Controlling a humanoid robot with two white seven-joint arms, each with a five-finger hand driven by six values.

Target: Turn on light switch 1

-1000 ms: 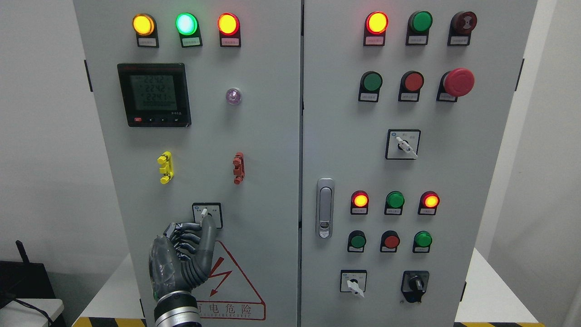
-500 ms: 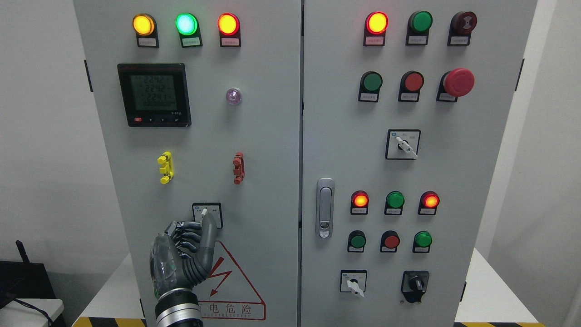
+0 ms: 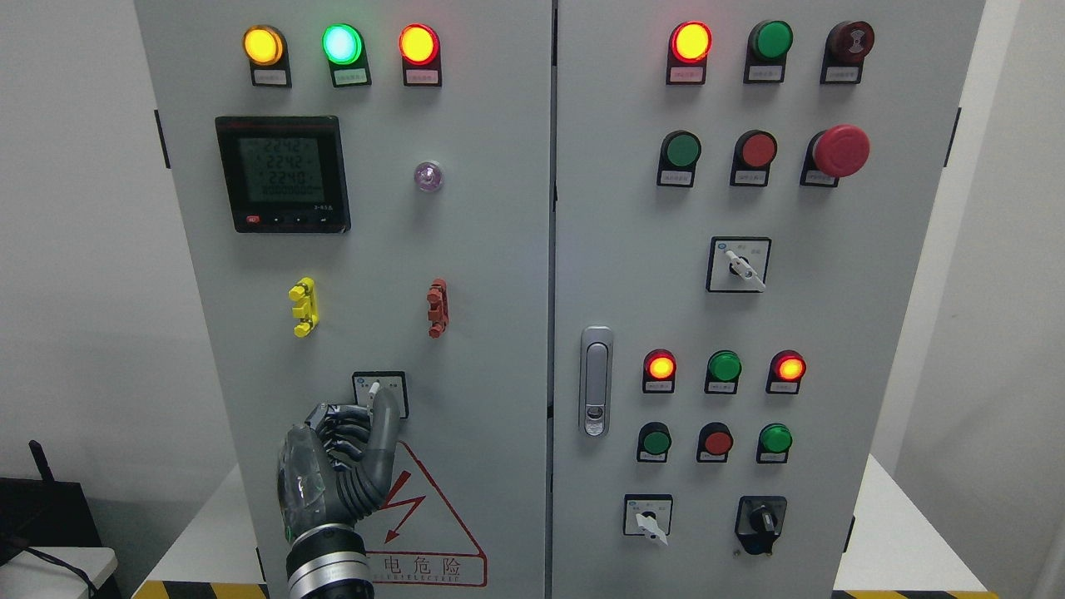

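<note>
A small rotary selector switch [image 3: 376, 386] with a white lever sits in a black-framed plate low on the grey cabinet's left door [image 3: 482, 274]. My left hand [image 3: 354, 433] comes up from the bottom edge just below it. One finger [image 3: 383, 416] points straight up, and its tip rests against the right side of the switch's lever. The other fingers are curled into the palm and hold nothing. The lower half of the switch plate is hidden behind the hand. My right arm is out of view.
Above the switch are a yellow clip [image 3: 303, 306], a red clip [image 3: 437, 308], a digital meter [image 3: 283, 173] and three lit lamps [image 3: 342, 43]. The right door carries a handle [image 3: 596, 381], push buttons, a red mushroom stop [image 3: 841, 150] and more selector switches [image 3: 739, 264].
My left hand has crept slightly up and to the right, bringing the raised fingertip closer against the switch lever. The lever's position looks the same.
</note>
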